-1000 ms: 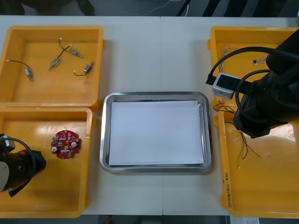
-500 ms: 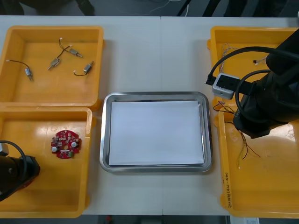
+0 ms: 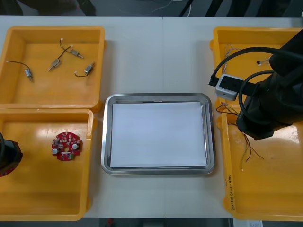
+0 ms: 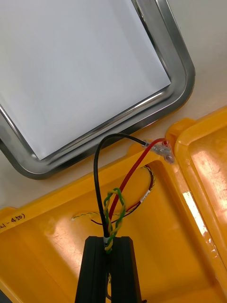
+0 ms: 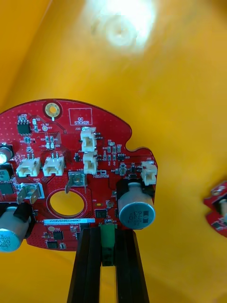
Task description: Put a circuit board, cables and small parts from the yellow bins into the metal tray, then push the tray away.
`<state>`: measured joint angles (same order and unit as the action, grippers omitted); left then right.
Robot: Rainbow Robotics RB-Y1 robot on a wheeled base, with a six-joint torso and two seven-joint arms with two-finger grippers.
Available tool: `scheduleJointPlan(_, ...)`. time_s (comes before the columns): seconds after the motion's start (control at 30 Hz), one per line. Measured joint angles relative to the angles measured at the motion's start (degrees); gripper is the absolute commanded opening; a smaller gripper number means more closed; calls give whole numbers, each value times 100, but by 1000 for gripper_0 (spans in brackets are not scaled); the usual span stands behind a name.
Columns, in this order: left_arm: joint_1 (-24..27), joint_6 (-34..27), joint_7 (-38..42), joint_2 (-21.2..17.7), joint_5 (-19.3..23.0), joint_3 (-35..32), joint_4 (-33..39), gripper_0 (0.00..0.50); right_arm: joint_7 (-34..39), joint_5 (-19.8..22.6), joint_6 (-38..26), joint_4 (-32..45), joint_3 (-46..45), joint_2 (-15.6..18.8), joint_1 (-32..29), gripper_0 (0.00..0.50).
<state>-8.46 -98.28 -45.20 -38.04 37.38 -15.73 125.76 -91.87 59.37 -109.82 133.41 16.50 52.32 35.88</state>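
The left pincer (image 5: 108, 236) is at the near left edge of the worktop (image 3: 142, 56), over the near left yellow bin (image 3: 47, 203). It is squeezed shut on the green connector of a round red board (image 5: 71, 165). A second board (image 3: 66, 145) lies in that bin. The right pincer (image 4: 109, 244) is over the near right bin (image 3: 270, 198), pinched tight on a bunch of cables (image 4: 112, 208): black, red, and twisted yellow and green. The tray (image 3: 158, 97) sits in the middle, white inside, with nothing in it. I think carrying comes next. Lift the board above the bin wall, go right, lay it flat. The cables stick out far from the fingers, so lift them high before going left, or they may catch on the bin's edge.
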Motion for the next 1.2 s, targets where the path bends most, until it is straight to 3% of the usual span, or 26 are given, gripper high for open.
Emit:
scheduleJointPlan(0.23,575,-586,-4,-464,849,0,28,0,0,-13,0,-1,0,1,0,0)
scheduleJointPlan(0.4,1098,-1068,-6,-712,1222,49,193,0,0,-23,0,-1,0,2,0,0)
scheduleJointPlan(0.53,1536,-1110,-7,-912,1467,308,228,0,0,-30,0,-2,0,3,0,0)
scheduleJointPlan(1.2,3539,-1122,-20,-1017,1565,2665,244,0,0,-51,0,-3,0,6,0,0)
